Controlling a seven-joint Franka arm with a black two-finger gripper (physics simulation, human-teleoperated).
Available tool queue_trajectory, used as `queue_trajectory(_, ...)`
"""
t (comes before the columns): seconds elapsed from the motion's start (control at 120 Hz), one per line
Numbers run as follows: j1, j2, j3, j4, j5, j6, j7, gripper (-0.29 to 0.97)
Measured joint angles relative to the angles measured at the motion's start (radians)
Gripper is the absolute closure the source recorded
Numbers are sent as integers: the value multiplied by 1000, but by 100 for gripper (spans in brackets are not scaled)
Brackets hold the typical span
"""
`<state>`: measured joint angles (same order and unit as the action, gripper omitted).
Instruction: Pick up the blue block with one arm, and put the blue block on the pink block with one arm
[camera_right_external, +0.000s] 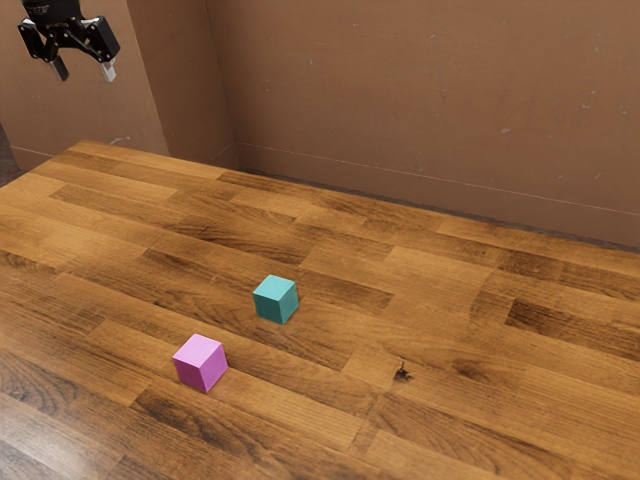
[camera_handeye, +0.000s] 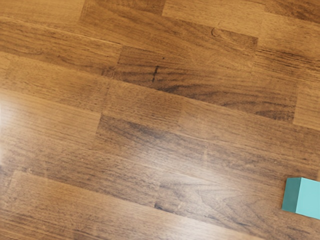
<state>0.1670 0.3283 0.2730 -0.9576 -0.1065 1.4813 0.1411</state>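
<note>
The two black fingers (camera_right_external: 61, 68) hang high in the upper corner on the exterior view's left. They are spread apart with open air between them, gripping nothing, well above the table (camera_right_external: 480, 300) and far from both blocks.

Below them lies the wooden table, its planks running in brown bands of lighter and darker grain. In the wrist view the same planks (camera_handeye: 150, 130) pass under the hand, and one blue block (camera_handeye: 302, 196) sits off to the side of the hand, cut by the picture's edge.

In the exterior view the one blue block (camera_right_external: 275, 298), more teal than true blue, rests flat on the table near its middle, well apart from the fingers. There is one pink block (camera_right_external: 199, 362) too, resting flat on the table near the blue block, closer to the camera and toward the exterior view's left. The two blocks do not touch; bare wood shows between them.

One small dark mark (camera_right_external: 402, 372) sits on the wood toward the exterior view's right of the blocks. Behind the table stands a plain brown wall (camera_right_external: 420, 90).
</note>
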Motion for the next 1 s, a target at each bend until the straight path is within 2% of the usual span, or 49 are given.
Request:
queue_trajectory(0.375, 18, 8, -13, 53, -3, -28, -15, 2)
queue_trajectory(0.458, 16, -70, -15, 74, 2, -48, -39, 2)
queue_trajectory(0.492, -24, -134, -15, 76, 23, -54, -49, 2)
queue_trajectory(0.567, -194, -218, -15, 82, 90, -64, -68, 2)
queue_trajectory(0.7, -376, -262, 0, 84, 145, -75, -96, 2)
queue_trajectory(0.817, -407, -265, 11, 83, 162, -80, -115, 2)
queue_trajectory(1.0, -380, -257, 25, 61, 172, -83, -139, 2)
